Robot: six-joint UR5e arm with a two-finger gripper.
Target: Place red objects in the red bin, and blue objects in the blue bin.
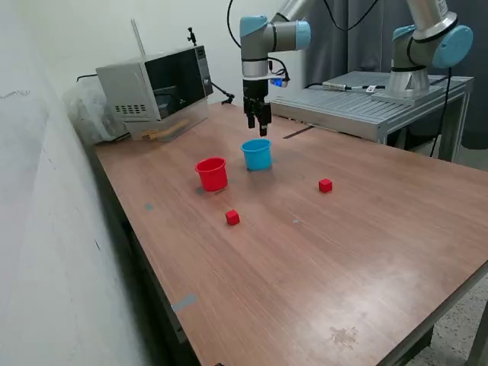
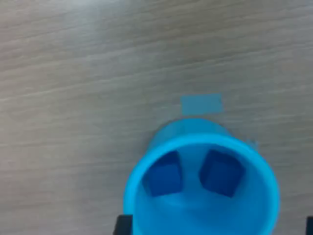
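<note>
My fingers (image 1: 263, 130) hang just above the blue cup (image 1: 257, 154), over the side of its rim away from the red cup (image 1: 212, 173). From the exterior view they look close together with nothing between them, but they are small and dark there, and the wrist view shows only 2 dark corners of them, well apart, so they are spread wide.

Looking down from my wrist, I see 2 blue cubes (image 2: 164, 177) (image 2: 221, 172) lying side by side on the floor of the blue cup, slightly apart. A strip of pale tape (image 2: 201, 104) sits on the worktop (image 1: 343, 252) just beyond the cup. I judge the blue half done.

The red cup stands just beside the blue cup, and I cannot see into it. 2 red cubes remain on the worktop: 1 (image 1: 232, 217) near the red cup, on its side facing the exterior camera, and the other (image 1: 325, 185) well apart from it, toward the exterior view's right past the blue cup.

To do the next part well, I would lift straight up so I do not knock the blue cup, then go for the red cube near the red cup. I should come down with my fingers spread wide, square to 2 flat faces, and centred, since a cube this small can twist out of an off-centre pinch.
</note>
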